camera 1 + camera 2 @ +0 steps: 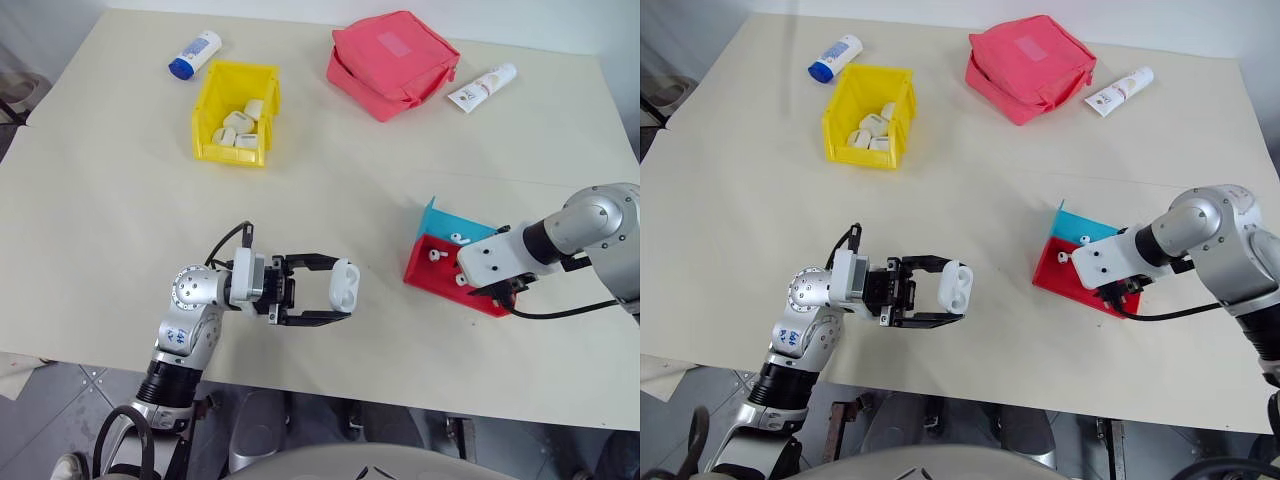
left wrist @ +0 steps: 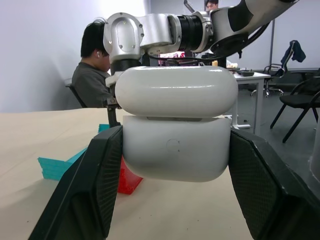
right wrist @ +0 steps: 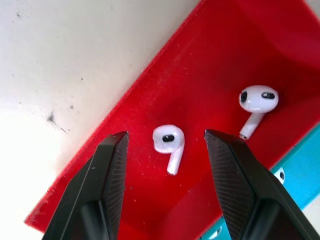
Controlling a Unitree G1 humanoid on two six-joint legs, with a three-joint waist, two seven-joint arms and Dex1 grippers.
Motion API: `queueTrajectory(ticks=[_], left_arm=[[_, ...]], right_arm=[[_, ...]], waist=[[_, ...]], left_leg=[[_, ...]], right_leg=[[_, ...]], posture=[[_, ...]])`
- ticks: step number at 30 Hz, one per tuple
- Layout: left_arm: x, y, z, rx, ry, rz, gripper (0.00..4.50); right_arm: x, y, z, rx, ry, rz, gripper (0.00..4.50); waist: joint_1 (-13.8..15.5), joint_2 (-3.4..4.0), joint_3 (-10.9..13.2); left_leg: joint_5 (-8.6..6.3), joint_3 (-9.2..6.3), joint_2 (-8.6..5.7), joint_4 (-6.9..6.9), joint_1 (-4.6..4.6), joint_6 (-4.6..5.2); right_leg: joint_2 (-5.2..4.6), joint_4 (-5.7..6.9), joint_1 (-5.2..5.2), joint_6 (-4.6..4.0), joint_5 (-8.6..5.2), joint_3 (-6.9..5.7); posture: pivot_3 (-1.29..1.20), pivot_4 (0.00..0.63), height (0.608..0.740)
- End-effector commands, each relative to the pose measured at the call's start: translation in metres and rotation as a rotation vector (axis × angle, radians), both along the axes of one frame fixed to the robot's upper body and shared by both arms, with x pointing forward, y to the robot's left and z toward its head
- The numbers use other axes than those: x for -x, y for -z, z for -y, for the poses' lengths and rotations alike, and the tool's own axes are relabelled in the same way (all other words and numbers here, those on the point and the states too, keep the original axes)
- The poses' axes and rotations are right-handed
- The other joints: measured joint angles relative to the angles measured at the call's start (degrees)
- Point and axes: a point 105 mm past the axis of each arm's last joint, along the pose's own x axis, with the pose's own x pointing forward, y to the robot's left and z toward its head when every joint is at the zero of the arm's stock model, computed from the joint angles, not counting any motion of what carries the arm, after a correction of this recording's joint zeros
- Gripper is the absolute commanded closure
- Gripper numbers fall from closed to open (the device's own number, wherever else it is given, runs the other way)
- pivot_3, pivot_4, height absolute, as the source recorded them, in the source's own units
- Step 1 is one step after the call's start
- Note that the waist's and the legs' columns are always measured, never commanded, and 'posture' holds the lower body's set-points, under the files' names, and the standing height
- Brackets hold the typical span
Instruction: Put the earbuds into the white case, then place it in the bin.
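Yellow bin [image 1: 212,103] sat far left on table [image 1: 120,200]. Left gripper [image 1: 335,296] clamped white case [image 1: 344,287], lid ajar, above table. Right gripper [image 3: 166,140] hovered part-open, straddling one earbud [image 3: 168,142] in red tray [image 3: 210,65]; second earbud [image 3: 257,102] beside it.

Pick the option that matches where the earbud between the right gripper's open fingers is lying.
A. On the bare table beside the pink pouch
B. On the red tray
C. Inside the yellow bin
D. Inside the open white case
B: the right wrist view shows the earbud lying on the red tray, between the open fingers of the right gripper and not yet gripped.
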Motion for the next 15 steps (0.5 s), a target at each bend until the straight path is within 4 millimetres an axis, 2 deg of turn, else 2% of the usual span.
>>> queueTrajectory(ticks=[1, 15], left_arm=[[0.0054, -0.0054, 0.0024, 0.014, 0.01, 0.035, 1.71], [0.0055, -0.005, 0.0012, 0.015, -0.012, 0.033, 1.71]], right_arm=[[-0.0021, -0.0021, -0.0025, 0.016, -0.026, 0.0, 2.0], [-0.0074, 0.0026, -0.0011, 0.035, -0.041, -0.011, 2.0]], waist=[[-0.02, 0.0, 0.0], [0.0, 0.0, 0.0]], left_leg=[[0.0, 0.0, 0.0, 0.0, 0.0, 0.0], [0.0, 0.0, 0.0, 0.01, 0.0, 0.0]], right_leg=[[0.0, 0.0, 0.0, 0.0, 0.0, 0.0], [0.0, 0.0, 0.0, 0.0, 0.0, -0.02]], posture=[[0.0, 0.15, 0.74], [0.0, 0.15, 0.74]])
